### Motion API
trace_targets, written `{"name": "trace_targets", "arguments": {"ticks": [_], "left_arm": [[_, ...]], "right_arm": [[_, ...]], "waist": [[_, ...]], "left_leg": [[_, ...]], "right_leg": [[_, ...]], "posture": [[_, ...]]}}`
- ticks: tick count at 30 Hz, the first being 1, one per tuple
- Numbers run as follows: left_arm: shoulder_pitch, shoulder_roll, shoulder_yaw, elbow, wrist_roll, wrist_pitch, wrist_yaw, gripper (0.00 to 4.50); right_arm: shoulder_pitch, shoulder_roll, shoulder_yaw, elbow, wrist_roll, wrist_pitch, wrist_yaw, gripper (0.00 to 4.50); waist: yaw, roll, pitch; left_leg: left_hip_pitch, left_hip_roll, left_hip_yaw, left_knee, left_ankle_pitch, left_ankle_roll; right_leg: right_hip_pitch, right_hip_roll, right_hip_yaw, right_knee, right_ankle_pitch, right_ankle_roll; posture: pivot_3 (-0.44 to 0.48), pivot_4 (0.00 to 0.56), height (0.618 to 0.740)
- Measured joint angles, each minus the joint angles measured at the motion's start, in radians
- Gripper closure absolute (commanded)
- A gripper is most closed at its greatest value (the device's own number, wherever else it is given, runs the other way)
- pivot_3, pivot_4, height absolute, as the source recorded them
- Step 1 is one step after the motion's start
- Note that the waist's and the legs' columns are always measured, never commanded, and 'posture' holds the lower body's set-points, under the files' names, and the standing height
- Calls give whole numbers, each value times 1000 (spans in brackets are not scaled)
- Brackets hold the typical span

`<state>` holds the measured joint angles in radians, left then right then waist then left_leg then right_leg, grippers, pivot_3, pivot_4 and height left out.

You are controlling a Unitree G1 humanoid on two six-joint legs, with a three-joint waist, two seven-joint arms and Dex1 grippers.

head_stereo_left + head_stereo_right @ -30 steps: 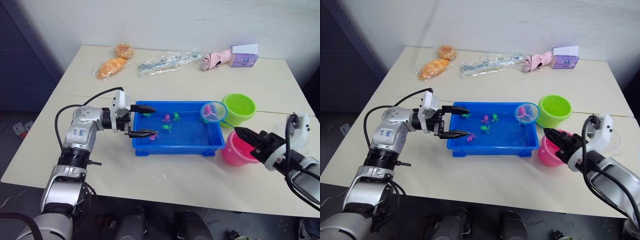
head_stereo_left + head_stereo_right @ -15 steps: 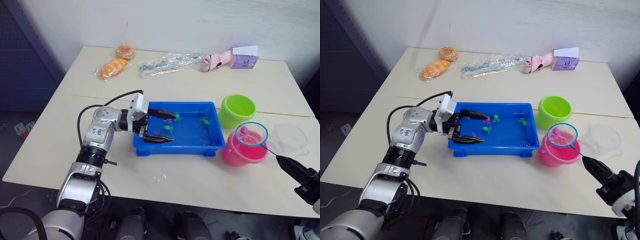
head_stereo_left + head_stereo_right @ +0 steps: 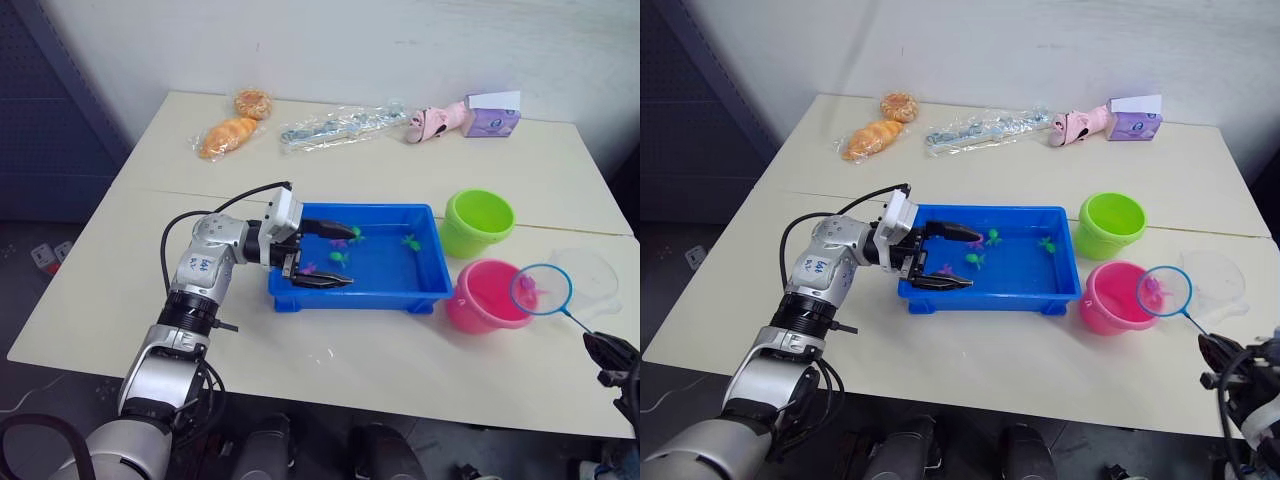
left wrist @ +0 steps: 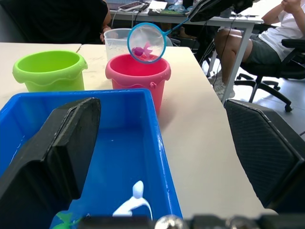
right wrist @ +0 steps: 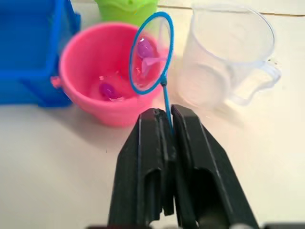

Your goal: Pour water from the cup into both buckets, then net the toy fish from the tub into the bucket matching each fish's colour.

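Pinching the thin blue stick handle between its two black fingers, the right gripper [image 5: 164, 125] holds the small round blue-rimmed net [image 3: 540, 289] above the table, its hoop raised beside the outer edge of the pink round plastic bucket [image 3: 484, 295] and in front of the wide clear plastic measuring cup [image 3: 585, 278]; a pink toy fish [image 5: 147, 57] sits in the mesh (tilted on edge in the right wrist view, so the fish rests against the fine netting). Inside the pink bucket another small magenta fish [image 5: 107, 89] lies at the bottom in a little water. The lime green round plastic bucket [image 3: 477, 221] stands just behind the pink one, near the far right corner of the shallow rectangular bright blue plastic tub [image 3: 432, 274]. The left gripper [image 3: 322, 254] reaches over the tub's left end with its fingers spread wide apart, one above the water and one along the near rim, holding nothing. In the tub a few tiny fish float: a green fish [image 3: 409, 240] toward the right, and two pink fish [image 3: 338, 242] and two more green fish [image 3: 336, 259] closer to the gripper. At the far edge of the beige table [image 3: 160, 240] lie wrapped bread rolls [image 3: 228, 133], a clear plastic packet [image 3: 335, 124], a pink toy [image 3: 434, 119] and a purple box [image 3: 492, 115]
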<state>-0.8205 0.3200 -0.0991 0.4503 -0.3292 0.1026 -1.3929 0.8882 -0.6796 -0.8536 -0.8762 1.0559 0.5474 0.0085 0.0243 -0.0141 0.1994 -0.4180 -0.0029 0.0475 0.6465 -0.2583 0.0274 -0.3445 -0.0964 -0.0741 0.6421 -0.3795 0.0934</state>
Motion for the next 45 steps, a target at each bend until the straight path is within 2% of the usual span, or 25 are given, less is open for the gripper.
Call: {"name": "trace_targets", "arguments": {"ticks": [7,13,20,24,32,36,39,42,45], "left_arm": [[0,-3,0,0,0,4,1,39],[0,-6,0,-1,0,4,4,39],[2,-6,1,-6,0,4,11,39],[13,-5,1,-7,0,4,15,39],[18,2,1,-16,0,-10,15,39],[42,15,0,-17,2,-33,5,39],[47,21,4,-17,0,-41,1,39],[50,38,39,-17,-31,-37,-2,39],[50,77,98,-4,-67,-23,8,39]], "right_arm": [[-70,72,124,5,-352,-99,76,4500],[-74,50,222,22,-696,-198,157,4500],[-79,29,259,54,-1031,-358,238,4500],[-91,76,259,75,-1132,-419,253,4500],[-92,35,250,149,-1377,-613,313,4500],[-129,73,253,173,-1412,-676,309,4500],[-173,118,243,167,-1351,-667,325,4500],[-238,155,232,93,-1086,-522,387,4500],[-332,103,217,-7,-753,-303,434,4500]], "waist": [[-1,1,-1],[-1,1,-1],[-1,1,-1],[-1,1,-1],[-3,1,-1],[-4,2,-1],[-3,2,-1],[-9,2,-1],[-23,2,-1]], "left_leg": [[1,-1,0,1,0,-1],[2,-1,1,0,1,-1],[7,-1,4,-1,1,-2],[8,-1,4,-1,1,-3],[11,-1,8,-2,1,-3],[12,-1,8,-1,1,-3],[12,0,8,-1,1,-3],[12,1,8,-1,1,-3],[13,1,8,0,1,-3]], "right_leg": [[0,0,1,2,0,0],[1,0,1,2,0,0],[3,0,3,3,0,0],[3,0,4,4,0,0],[4,1,8,5,0,0],[4,0,9,6,0,0],[4,0,9,6,0,0],[4,1,9,7,0,0],[5,1,9,9,0,0]], "posture": [[0,150,740],[0,150,740],[0,150,740],[0,150,740],[0,150,740],[0,150,740],[0,150,740],[0,150,740],[0,150,740]]}}
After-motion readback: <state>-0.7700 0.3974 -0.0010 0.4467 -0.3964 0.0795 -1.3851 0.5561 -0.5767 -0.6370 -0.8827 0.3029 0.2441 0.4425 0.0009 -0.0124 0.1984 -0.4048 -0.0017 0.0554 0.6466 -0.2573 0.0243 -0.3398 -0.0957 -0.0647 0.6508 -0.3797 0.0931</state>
